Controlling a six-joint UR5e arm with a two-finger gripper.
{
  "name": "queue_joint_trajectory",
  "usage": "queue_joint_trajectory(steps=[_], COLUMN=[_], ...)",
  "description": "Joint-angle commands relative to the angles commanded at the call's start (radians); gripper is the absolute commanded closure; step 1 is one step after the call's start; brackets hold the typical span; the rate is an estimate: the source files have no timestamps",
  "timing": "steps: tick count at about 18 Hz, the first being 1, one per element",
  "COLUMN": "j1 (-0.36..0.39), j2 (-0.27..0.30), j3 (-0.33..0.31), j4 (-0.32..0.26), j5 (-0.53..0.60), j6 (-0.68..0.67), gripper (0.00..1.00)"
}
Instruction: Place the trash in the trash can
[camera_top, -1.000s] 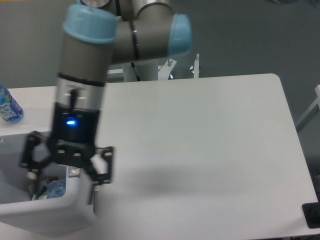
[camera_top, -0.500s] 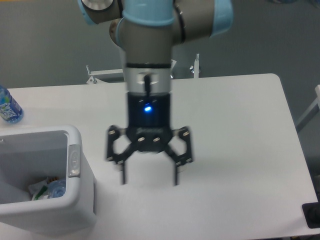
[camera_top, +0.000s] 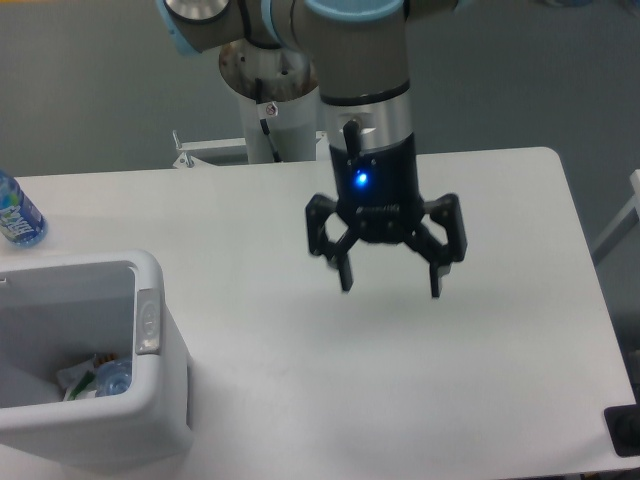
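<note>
- White plastic makes up the trash can (camera_top: 160, 420), which sits at the near left corner of the worktop (camera_top: 400, 400), well to the left of the tool and nearer the camera; a small grey tab (camera_top: 148, 322) shows on the wall facing the tool.
- Inside the can, at its bottom, lies the bottle (camera_top: 110, 377), clear with a bluish look, touching a crumpled wrapper (camera_top: 78, 380); both are far left of and below the tool.
- The tool (camera_top: 390, 282) hangs above the middle of the worktop, its two black fingers (camera_top: 346, 272) spread wide apart with nothing between them, tips pointing down and off the surface; a blue light glows on its body.
- A faint shadow lies on the worktop under and just in front of the tool.
- At the far left edge, behind the can and well apart from the tool, stands a blue-label bottle (camera_top: 17, 212), partly cut off by the frame.
</note>
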Motion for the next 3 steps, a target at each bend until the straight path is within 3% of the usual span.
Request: queue_joint_trajectory(steps=[3], j1=[0.014], j2=[0.015], j3=[-0.012], j4=[0.002], j5=[-0.006], j6=[-0.011], gripper=[0.00])
